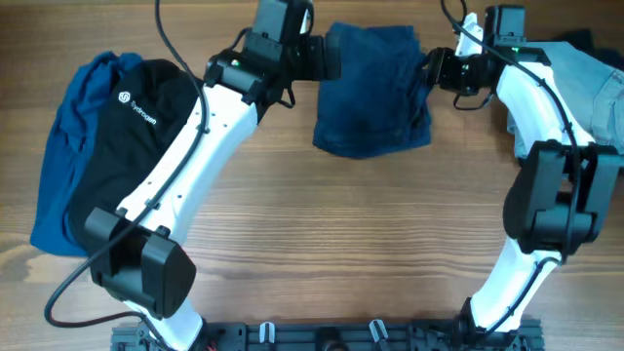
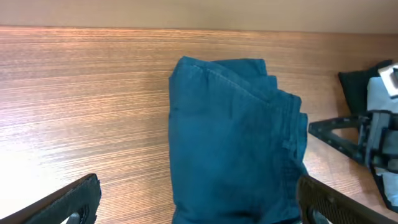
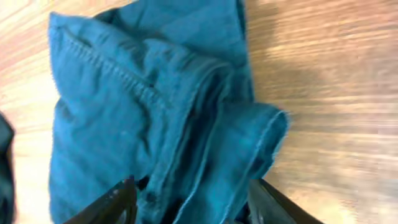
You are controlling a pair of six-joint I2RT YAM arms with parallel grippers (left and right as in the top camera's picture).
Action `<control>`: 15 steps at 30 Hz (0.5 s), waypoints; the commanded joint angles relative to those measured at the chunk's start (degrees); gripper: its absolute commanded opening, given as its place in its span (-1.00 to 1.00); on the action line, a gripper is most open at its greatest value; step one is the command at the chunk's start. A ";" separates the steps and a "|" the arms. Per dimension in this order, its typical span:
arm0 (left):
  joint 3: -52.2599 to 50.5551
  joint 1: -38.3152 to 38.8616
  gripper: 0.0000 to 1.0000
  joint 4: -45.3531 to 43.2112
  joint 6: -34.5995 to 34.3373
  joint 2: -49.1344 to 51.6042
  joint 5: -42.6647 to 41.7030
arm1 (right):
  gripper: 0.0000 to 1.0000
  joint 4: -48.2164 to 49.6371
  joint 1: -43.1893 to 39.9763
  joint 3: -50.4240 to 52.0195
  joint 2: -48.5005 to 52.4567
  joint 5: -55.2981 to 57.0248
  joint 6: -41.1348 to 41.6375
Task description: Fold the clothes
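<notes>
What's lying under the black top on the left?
A royal-blue garment lies under the black top, showing past its left and upper edges. How far it runs beneath is hidden, and the left arm covers the top's right side.

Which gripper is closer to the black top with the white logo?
Left. The left gripper sits between the black top and the navy shorts; the right gripper is on the shorts' far side.

Navy shorts [image 1: 372,93]: soft woven cloth, matt, stitched seams. Table [image 1: 341,224]: wood grain, smooth, slight sheen. Black top [image 1: 146,122]: smooth matt cloth, printed white logo. Royal-blue garment [image 1: 58,146]: matt cloth. Pale denim [image 1: 590,73]: coarser cloth. Arm links [image 1: 210,132]: glossy white plastic.
</notes>
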State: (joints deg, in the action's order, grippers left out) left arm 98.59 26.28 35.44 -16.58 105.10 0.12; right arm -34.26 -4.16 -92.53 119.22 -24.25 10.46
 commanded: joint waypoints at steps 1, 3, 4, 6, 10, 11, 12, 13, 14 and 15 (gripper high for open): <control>0.04 -0.04 0.99 -0.04 1.20 0.48 0.85 | 0.02 1.51 -0.07 -0.81 4.07 2.03 1.70; 0.04 -0.04 1.00 -0.02 1.20 0.48 1.49 | -0.03 2.32 -0.07 -0.74 4.42 2.03 1.70; 0.04 -0.04 0.99 -0.02 1.20 0.48 1.49 | -0.06 2.91 -0.07 -0.76 4.66 1.99 1.73; 0.04 -0.04 0.99 -0.04 1.20 0.48 1.49 | -0.11 3.67 0.00 -0.74 4.96 2.01 1.73; 0.04 -0.04 1.00 -0.04 1.20 0.48 1.49 | -0.22 5.64 0.20 -0.74 5.90 1.99 3.17; 0.04 -0.04 1.00 -0.04 1.20 0.48 1.49 | -0.26 6.29 0.24 -0.74 6.23 1.95 3.23; 0.04 -0.04 1.00 -0.02 1.20 0.48 1.49 | -0.31 6.99 0.33 -0.74 6.78 1.95 3.23; 0.04 -0.04 1.00 -0.02 1.20 0.48 1.49 | -0.35 7.48 0.39 -0.74 7.06 1.73 3.30; 0.04 -0.04 1.00 0.00 1.20 0.48 1.51 | -0.38 8.02 0.57 -0.74 7.67 1.53 3.61; 0.04 -0.04 1.00 0.00 1.20 0.48 1.84 | -0.38 8.33 0.79 -0.74 8.09 1.29 3.74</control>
State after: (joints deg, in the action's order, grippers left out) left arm 98.59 26.28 35.64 -16.58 105.10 1.02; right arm -26.94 -4.16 -92.53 124.33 -23.00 13.13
